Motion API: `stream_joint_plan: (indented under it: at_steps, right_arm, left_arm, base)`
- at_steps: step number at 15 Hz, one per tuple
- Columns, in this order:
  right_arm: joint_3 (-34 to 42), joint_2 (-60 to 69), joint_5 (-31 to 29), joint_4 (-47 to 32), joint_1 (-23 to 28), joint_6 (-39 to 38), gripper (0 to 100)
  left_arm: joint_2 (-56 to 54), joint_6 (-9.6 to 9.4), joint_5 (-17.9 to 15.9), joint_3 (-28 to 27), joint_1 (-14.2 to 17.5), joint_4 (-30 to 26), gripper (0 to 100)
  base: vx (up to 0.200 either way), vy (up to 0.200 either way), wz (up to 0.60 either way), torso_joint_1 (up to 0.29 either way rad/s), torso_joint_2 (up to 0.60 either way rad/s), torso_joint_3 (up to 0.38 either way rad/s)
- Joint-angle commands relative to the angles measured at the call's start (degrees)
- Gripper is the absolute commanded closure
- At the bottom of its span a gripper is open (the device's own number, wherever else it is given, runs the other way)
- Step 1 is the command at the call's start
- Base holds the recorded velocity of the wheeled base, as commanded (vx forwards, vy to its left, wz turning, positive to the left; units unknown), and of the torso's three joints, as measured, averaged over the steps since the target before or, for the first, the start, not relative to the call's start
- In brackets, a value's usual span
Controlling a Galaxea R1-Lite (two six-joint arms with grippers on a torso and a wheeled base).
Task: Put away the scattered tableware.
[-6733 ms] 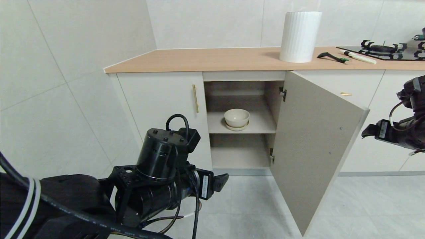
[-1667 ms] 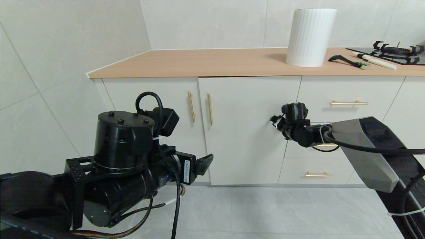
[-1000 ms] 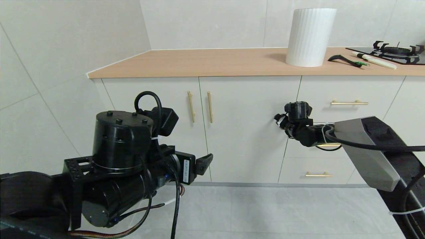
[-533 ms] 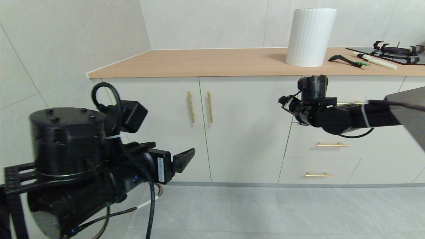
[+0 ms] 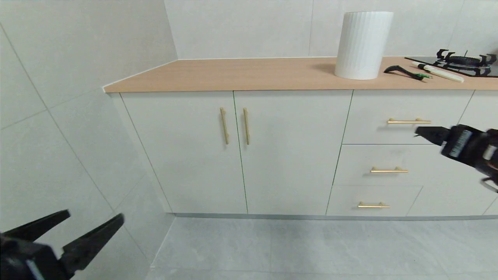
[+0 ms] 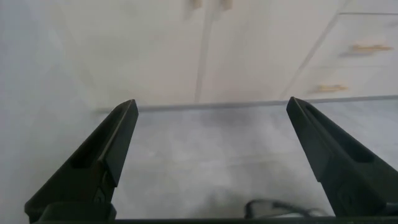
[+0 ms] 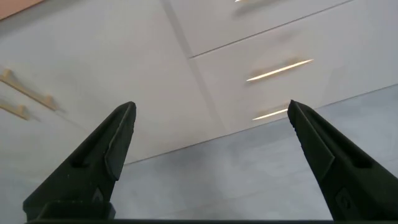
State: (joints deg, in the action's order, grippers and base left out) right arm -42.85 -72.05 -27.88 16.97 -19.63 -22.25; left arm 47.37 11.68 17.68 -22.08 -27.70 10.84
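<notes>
Cupboard doors (image 5: 291, 151) under the bench (image 5: 233, 74) stand shut, their two brass handles (image 5: 234, 125) side by side. Some seconds ago the right-hand door hung wide open, with a bowl on a saucer on the middle shelf. Now that door covers the shelf, so the bowl and saucer are hidden behind it.

Half a second ago the left arm's wrist bulked large low on the left of the head view. It has since moved to the bottom-left corner, where the left gripper (image 5: 94, 216) pokes up over the floor near the side wall. Its fingers (image 5: 91, 237) are spread wide with nothing between them, and the left wrist view shows the same broad gap (image 6: 211, 104) over grey floor tile.

The right arm was stretched out with its tip near the upper edge of the right-hand door. It has drawn back to the right edge of the head view, and the right gripper (image 5: 422, 132) now hangs in front of the drawers (image 5: 389, 186), level with the seam between the top two. In the right wrist view the fingers (image 7: 93, 162) are splayed wide and empty (image 7: 210, 106), pointing toward the drawer fronts and floor.

On the bench, a white ribbed cylinder (image 5: 363, 44), a black tool (image 5: 402, 72) and a pale utensil (image 5: 437, 72) keep their places beside the hob (image 5: 465, 60).
</notes>
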Motion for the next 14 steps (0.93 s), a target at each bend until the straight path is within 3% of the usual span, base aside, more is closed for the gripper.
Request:
stream_joint_plan:
  at_steps: [1, 2, 4, 9, 12, 13, 14]
  right_arm:
    - [18.06, 28.89, -3.94, 0.26, 8.64, 11.35, 0]
    - [19.65, 34.08, -3.41, 0.17, 12.95, 12.49, 0]
    - [22.02, 45.77, 0.19, -1.5, 14.62, 12.76, 0]
    - [26.59, 63.87, 1.07, -11.7, 19.19, 13.72, 0]
    - [32.04, 72.05, 1.25, -17.23, 19.89, 13.2, 0]
    - [33.45, 71.96, 1.25, -16.71, 19.89, 12.93, 0]
    - [36.43, 71.96, 2.13, -16.0, 19.89, 13.81, 0]
  left_arm:
    - [-21.8, -1.92, -0.1, 3.71, 9.33, -11.36, 0]
    - [-25.58, -3.07, -0.36, 4.06, 11.7, -13.03, 0]
    - [-32.78, -5.7, -0.71, 5.73, 16.62, -15.5, 0]
    - [-45.7, -6.41, -0.71, 10.39, 27.17, -19.19, 0]
    - [-47.37, -7.72, 1.92, 17.95, 27.96, -17.43, 0]
    - [-47.37, -7.64, 1.4, 18.56, 27.96, -16.29, 0]
    - [-47.37, -7.99, -2.91, 19.26, 27.96, -14.09, 0]
  base:
    - [0.0, 0.0, 0.0, 0.0, 0.0, 0.0]
    - [0.0, 0.0, 0.0, 0.0, 0.0, 0.0]
    - [0.0, 0.0, 0.0, 0.0, 0.0, 0.0]
    - [0.0, 0.0, 0.0, 0.0, 0.0, 0.0]
    - [0.0, 0.0, 0.0, 0.0, 0.0, 0.0]
    - [0.0, 0.0, 0.0, 0.0, 0.0, 0.0]
    - [0.0, 0.0, 0.0, 0.0, 0.0, 0.0]
